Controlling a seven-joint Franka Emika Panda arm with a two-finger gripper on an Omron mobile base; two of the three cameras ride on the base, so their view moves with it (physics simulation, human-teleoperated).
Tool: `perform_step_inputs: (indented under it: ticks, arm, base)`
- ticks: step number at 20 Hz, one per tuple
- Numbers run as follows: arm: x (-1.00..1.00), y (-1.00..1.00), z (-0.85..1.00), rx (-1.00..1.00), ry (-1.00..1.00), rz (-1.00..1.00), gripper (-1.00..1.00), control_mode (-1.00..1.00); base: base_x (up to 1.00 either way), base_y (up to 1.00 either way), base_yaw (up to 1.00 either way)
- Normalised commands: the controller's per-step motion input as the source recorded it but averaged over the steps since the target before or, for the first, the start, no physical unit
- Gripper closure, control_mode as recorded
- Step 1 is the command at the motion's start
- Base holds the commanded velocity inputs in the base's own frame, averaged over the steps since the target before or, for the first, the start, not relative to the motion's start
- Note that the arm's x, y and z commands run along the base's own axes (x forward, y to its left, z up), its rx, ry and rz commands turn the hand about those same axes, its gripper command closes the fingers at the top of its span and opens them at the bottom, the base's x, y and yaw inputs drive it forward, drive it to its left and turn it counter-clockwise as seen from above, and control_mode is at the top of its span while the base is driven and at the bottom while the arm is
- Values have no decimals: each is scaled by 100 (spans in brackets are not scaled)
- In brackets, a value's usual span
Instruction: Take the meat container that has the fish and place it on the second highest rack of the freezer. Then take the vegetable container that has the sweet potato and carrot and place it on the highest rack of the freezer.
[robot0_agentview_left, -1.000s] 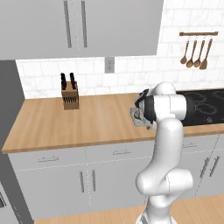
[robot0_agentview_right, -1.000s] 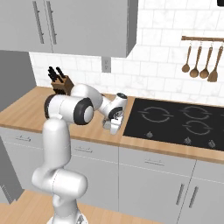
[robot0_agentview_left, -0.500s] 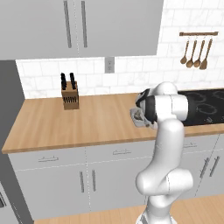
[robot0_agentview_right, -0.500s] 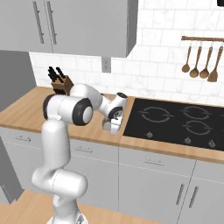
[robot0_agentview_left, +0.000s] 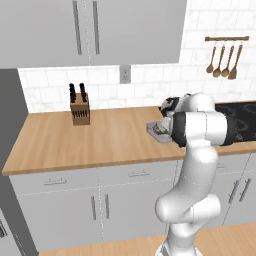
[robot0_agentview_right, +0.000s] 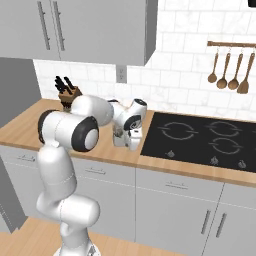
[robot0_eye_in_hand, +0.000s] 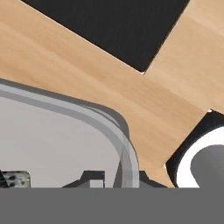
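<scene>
White arm (robot0_agentview_right: 75, 131) bends low, fingers (robot0_eye_in_hand: 89, 178) pinching tray rim (robot0_eye_in_hand: 124, 153).

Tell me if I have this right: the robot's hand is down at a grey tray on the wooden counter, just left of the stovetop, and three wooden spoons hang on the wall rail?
Nearly. The rail holds four wooden utensils, not three, as the right base view shows. The rest stands: the hand is down at the grey tray on the wooden counter, just left of the stovetop.

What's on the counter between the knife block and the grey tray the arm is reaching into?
Nothing: in the left base view, bare wooden counter runs from the knife block to the meat container.
</scene>
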Motion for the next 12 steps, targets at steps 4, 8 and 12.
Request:
perform_step_inputs:
  ticks: [4, 8, 12]
  arm:
    - [-72, 0, 70, 10, -9, 19, 100, -100]
    - [-72, 0, 75, 4, -4, 34, 100, -100]
    - [-72, 1, 61, 0, -6, 50, 100, -100]
  base:
    - [0, 0, 0]
    - [0, 0, 0]
    - [0, 0, 0]
